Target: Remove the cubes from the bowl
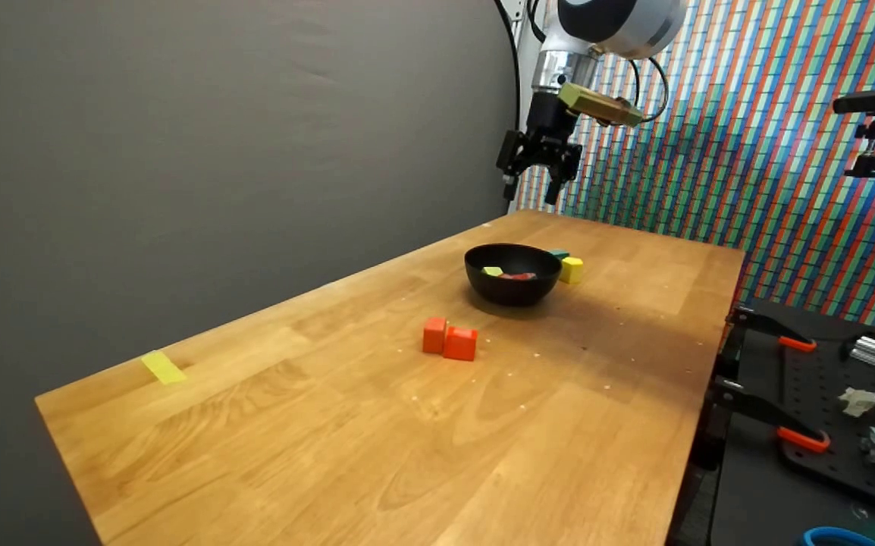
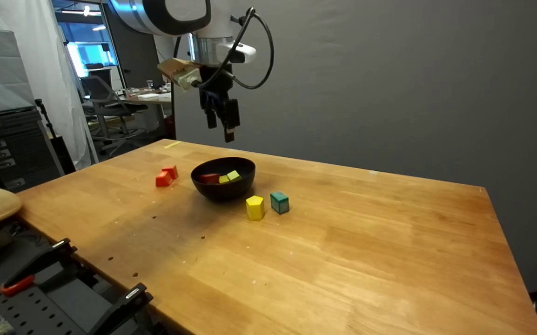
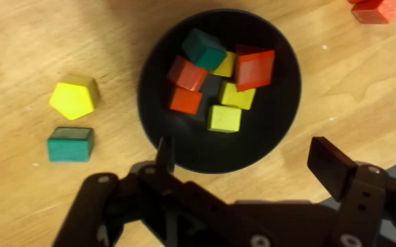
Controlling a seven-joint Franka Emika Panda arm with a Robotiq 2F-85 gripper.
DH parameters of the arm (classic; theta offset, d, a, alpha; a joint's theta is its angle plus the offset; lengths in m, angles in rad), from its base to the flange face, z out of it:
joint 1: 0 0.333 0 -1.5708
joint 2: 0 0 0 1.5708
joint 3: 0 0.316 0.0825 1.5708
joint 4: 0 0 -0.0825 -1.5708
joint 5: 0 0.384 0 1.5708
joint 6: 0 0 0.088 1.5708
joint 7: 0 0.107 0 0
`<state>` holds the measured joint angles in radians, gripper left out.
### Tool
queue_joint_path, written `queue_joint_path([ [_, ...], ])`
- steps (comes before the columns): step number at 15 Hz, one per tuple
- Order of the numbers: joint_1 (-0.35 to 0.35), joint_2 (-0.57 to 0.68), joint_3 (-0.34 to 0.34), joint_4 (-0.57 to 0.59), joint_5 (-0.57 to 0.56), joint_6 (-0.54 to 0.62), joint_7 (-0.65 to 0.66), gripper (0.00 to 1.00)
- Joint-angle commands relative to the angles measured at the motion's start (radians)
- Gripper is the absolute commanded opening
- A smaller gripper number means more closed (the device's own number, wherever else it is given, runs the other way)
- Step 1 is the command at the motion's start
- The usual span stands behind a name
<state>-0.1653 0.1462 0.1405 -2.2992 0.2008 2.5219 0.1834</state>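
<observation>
My end effector (image 1: pixel 531 194) is spread wide, its fingers (image 3: pixel 330 168) well apart. In both exterior views it hangs in the air, pointing down, higher in the frame than the bowl (image 1: pixel 513 292) and well apart from it. The bowl stands upright on the desk (image 1: pixel 331 425), a little right of centre in an exterior view.

The cubes (image 3: pixel 238 96) lie inside the bowl, which takes up the upper middle of my wrist view. A green cube (image 3: pixel 204 49) sits at the upper left of the cluster, overlapping a red and a yellow one in the frame. Red cubes (image 3: pixel 188 73) show to the left and upper right of the cluster, and yellow cubes (image 3: pixel 224 118) run down its middle. Where they overlap, I cannot tell which of them touch.

Outside the bowl, at the left of the wrist view, I see a yellow block (image 3: pixel 71 101) with a five-sided face and, just below it in the frame, a green block (image 3: pixel 69 149); the two are apart. Near the centre of an exterior view, two red blocks (image 1: pixel 459 343) lie side by side on the desk.

A strip of yellow tape (image 1: pixel 163 367) lies on the desk at the left of the frame. A gray wall (image 1: pixel 217 152) rises behind, black clamps (image 1: pixel 760 409) with orange ends show at the lower right of one exterior view, and a chair (image 2: pixel 110 109) is at the upper left of the other.
</observation>
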Motion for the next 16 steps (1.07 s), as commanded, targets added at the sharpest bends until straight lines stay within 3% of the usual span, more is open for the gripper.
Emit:
queue_joint_path([
  [1, 0.058, -0.004, -0.074, 0.002, -0.009, -0.019, -0.008, 1.0],
  [4, 0.072, 0.007, -0.085, 0.0, 0.033, -0.006, -0.009, 1.0],
  [9, 0.1, 0.041, -0.072, -0.003, 0.212, 0.09, 0.021, 1.0],
  [13, 0.112, 0.084, -0.035, -0.009, 0.344, 0.252, -0.084, 1.0],
  [16, 0.111, 0.131, -0.014, -0.014, 0.328, 0.348, -0.164, 1.0],
])
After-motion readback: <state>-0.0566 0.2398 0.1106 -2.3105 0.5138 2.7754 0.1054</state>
